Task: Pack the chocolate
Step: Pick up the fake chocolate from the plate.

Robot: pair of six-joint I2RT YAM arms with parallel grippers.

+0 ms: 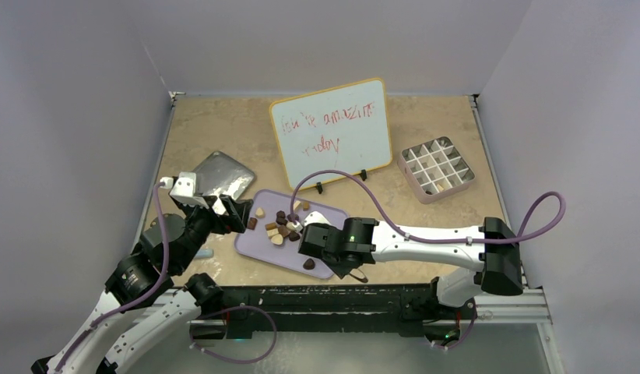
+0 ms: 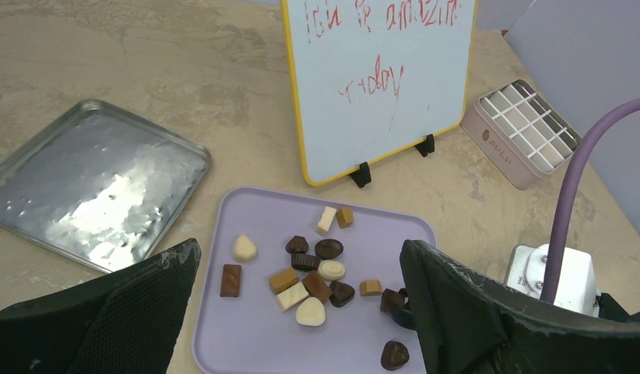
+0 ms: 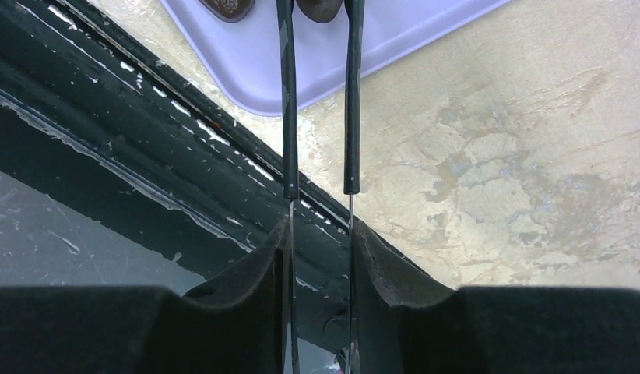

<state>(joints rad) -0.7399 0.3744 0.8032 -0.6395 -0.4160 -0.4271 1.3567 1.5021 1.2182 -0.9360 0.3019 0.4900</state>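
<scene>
Closest to the right wrist lens, the black pads (image 3: 239, 304) of the right tool (image 3: 321, 234) are clenching thin black tweezers (image 3: 286, 101). Their two tips are reaching over the near corner of the lavender tray (image 3: 410, 31). One dark piece is sitting at the tips, at the top edge of that view. Whether it is pinched, I cannot tell. Under the tweezers the black frame (image 3: 145, 140) is running along the near edge of the table (image 3: 496, 171).

The left tool (image 2: 300, 246) is hovering over the left side of the same tray, fully released and holding nothing.

The chocolate (image 2: 304, 262) is lying on this tray. I am counting sixteen pieces there. Most are crowding in a loose group in the middle, five of them cream. One dark heart is lying alone near the front edge.

One whiteboard (image 1: 332, 128) with a yellow rim and red writing is standing on two black feet just behind the tray. One silver metal tray (image 2: 91, 179) is lying to the left. One pale pink gridded box (image 2: 500, 156) is sitting well apart, at the far right. One purple cable (image 1: 336, 172) is arching above the table in front of the whiteboard, between the lavender tray and the box.
</scene>
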